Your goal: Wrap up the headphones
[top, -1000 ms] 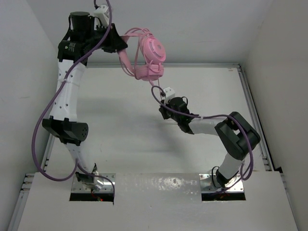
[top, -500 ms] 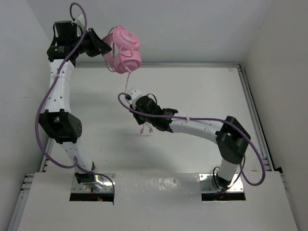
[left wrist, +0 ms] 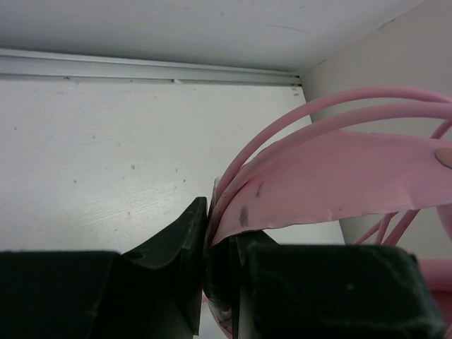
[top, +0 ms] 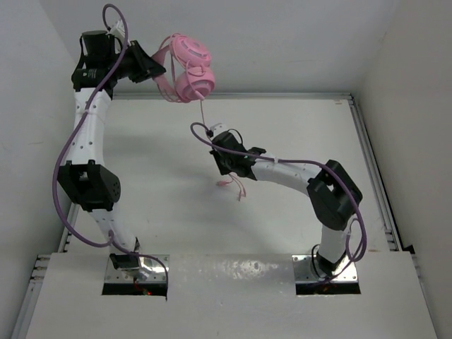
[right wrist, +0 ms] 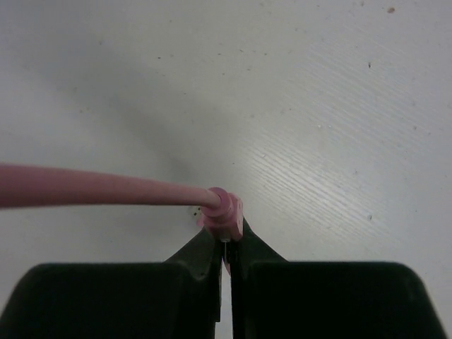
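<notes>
Top view: the pink headphones [top: 189, 68] hang in the air above the far edge of the table [top: 162, 155], in front of the back wall and well clear of the surface, carried by the raised left arm. Left wrist view: the left gripper [left wrist: 215, 244] has its jaws pressed together on the flat pink headband [left wrist: 339, 176], whose thin hoops arch away to the right. From the earcups [top: 198, 83] a thin pink cable [top: 203, 113] drops straight down to the right arm, which reaches in low from the right side of the table. Right wrist view: the right gripper [right wrist: 224, 244] is clamped on the cable at a small pink collar [right wrist: 222, 210], with the cable leading off to the left above the bare table. Beyond this grip, short loose cable ends [top: 233, 185] dangle near the table; whether they touch it cannot be told.
</notes>
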Tool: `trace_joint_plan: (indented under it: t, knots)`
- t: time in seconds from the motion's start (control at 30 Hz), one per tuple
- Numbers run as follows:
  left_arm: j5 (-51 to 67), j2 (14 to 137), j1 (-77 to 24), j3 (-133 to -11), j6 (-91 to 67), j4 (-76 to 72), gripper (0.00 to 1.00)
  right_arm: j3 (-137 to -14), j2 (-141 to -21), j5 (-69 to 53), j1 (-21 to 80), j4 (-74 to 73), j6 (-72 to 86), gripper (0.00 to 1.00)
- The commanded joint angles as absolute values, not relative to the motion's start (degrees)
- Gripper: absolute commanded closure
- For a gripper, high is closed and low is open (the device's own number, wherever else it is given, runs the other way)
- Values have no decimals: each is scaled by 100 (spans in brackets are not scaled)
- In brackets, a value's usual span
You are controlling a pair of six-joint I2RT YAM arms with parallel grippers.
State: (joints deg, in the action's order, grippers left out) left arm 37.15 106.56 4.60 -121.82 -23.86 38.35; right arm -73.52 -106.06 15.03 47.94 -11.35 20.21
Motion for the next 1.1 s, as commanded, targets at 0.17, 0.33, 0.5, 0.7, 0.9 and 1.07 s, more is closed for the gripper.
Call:
trace_joint_plan:
  t: [0.17,0.33,0.5,0.7,0.9,1.07]
  knots:
    - [4131,10064,422,-12963,-2435,3454,100,-7023,-10837,1142,4667,-265,2031,96]
    - [4315,9949,352,-12938,-2154,3674,100,-7119,-11179,1195,4597,-97,1899,70]
    - [4447,9896,325,-12867,-2066,3788,100,-7190,-11540,1160,4492,228,2047,63]
    - [4483,9914,325,-12744,-2127,3779,100,-7014,-11593,1590,4421,808,2645,76]
    - [4184,10028,343,-12648,-2451,3535,100,-7259,-11312,1458,4648,345,2752,100]
    - [3983,10396,334,-12735,-2847,3095,100,-8075,-11136,1354,5280,-1042,1873,100]
